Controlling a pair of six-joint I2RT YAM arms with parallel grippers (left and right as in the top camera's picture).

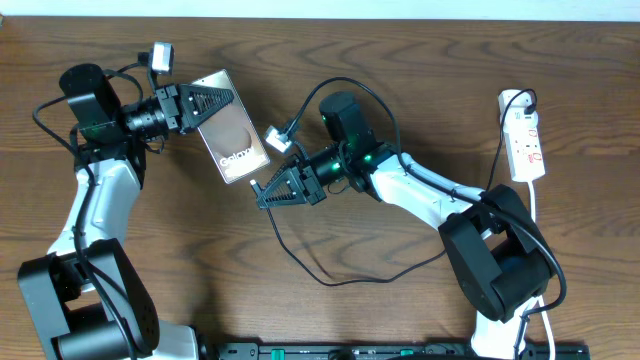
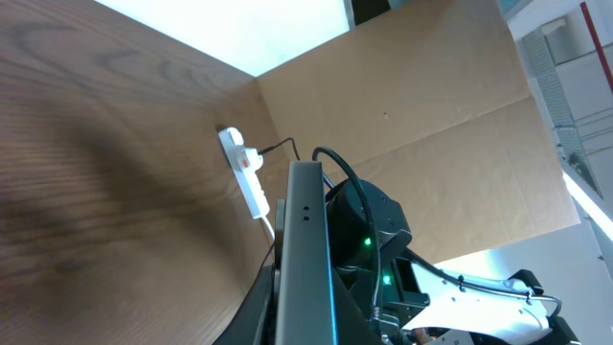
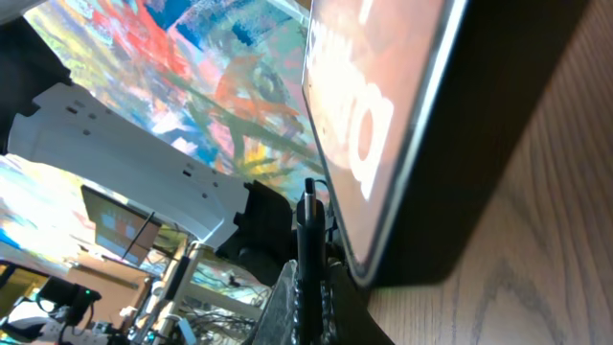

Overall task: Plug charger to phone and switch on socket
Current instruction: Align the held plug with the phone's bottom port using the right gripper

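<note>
On the left, the left tool (image 1: 208,100) is clamped on the far short end of the flat rectangular phone (image 1: 233,140), whose brown screen carries white lettering. The phone's long axis runs from far-left to near-right, screen tilted up, with its free end pointing at the right arm. In the left wrist view it shows only as a thin grey edge.

Just beside that free end, the right tool (image 1: 265,190) is closed on the small black plug tip (image 3: 307,225) of the thin black charger (image 1: 325,283). The tip points at the phone's end. Whether it touches the phone cannot be told. The cable loops near across the brown wooden counter (image 1: 400,60).

Well apart at the far right lies the elongated white socket (image 1: 525,140) with red markings, its long axis near to far.
</note>
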